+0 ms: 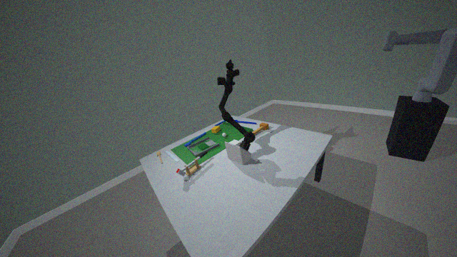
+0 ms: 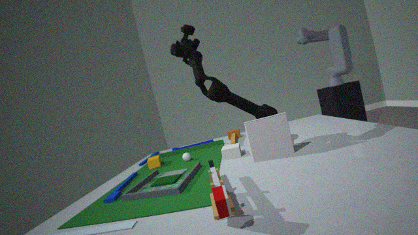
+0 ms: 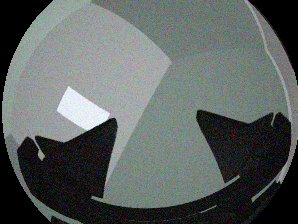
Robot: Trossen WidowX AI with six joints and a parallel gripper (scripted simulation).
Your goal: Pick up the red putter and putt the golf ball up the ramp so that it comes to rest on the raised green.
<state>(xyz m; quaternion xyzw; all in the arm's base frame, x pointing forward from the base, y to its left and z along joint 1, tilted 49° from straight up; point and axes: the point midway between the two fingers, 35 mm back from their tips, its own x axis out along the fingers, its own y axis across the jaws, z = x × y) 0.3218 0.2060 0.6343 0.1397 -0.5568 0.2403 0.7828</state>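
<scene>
Exterior view shows us at the very first step: above the desk and green mat our tool hangs high, spread and empty, so next we must descend to the red putter on its rack, the golf ball waiting.

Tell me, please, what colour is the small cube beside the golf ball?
Yellow cube, clearest in the exterior view.
</scene>
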